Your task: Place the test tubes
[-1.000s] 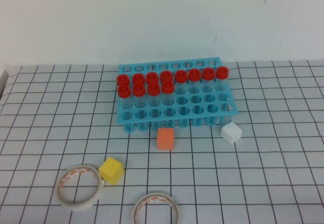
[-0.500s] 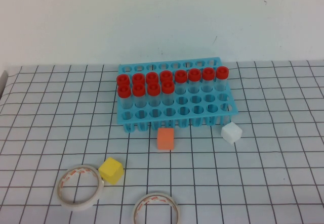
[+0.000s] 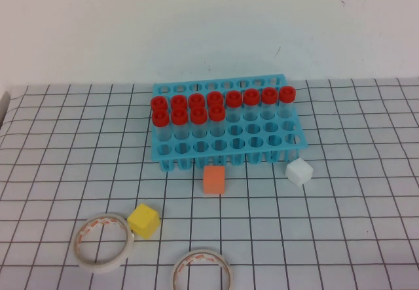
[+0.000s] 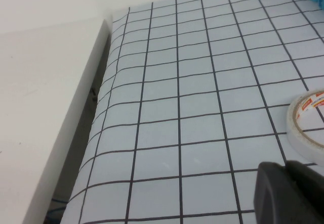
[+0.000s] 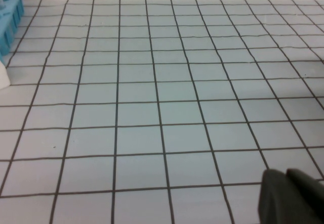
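Seems done tbh: test tubes [image 3: 198,114] are all seated in the rack [image 3: 258,152], left gripper [image 4: 286,183] and right gripper [image 5: 288,193] are parked toward the bench's near corners with fingers shut empty, so no next move is called for.

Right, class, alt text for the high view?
Blue rack holding twelve red-capped tubes on a gridded mat; orange cube, white cube, yellow cube and two tape rolls lie nearer. Left gripper and right gripper are outside this view.

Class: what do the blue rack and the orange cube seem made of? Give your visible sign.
Blue rack: likely moulded plastic, smooth, uniform colour. Orange cube: possibly foam, matte, soft edges. Left claw near tape roll, right claw over gridded mat.
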Robot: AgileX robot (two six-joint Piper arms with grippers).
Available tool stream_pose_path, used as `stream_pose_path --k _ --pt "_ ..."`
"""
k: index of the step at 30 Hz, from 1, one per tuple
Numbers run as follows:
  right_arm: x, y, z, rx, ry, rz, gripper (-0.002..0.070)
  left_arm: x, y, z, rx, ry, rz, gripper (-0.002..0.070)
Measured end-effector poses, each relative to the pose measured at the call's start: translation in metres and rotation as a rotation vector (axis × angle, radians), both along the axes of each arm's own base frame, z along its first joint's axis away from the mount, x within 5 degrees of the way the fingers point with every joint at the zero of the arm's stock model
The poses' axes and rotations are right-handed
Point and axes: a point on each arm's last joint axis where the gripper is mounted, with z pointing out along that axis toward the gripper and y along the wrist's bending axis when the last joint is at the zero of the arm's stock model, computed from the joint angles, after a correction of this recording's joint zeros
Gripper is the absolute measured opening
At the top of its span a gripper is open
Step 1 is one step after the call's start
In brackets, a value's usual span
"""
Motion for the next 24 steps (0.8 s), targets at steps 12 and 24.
stream_pose_path --k 12,24 --pt "0.0 0.0 0.0 0.0 0.0 0.0 -0.0001 0.0 0.0005 0.0 0.0 0.0 0.009 -0.0001" --pt "0.0 0.0 0.0 0.0 0.0 0.0 -0.0001 0.0 0.0005 0.0 0.0 0.0 0.009 -0.0001"
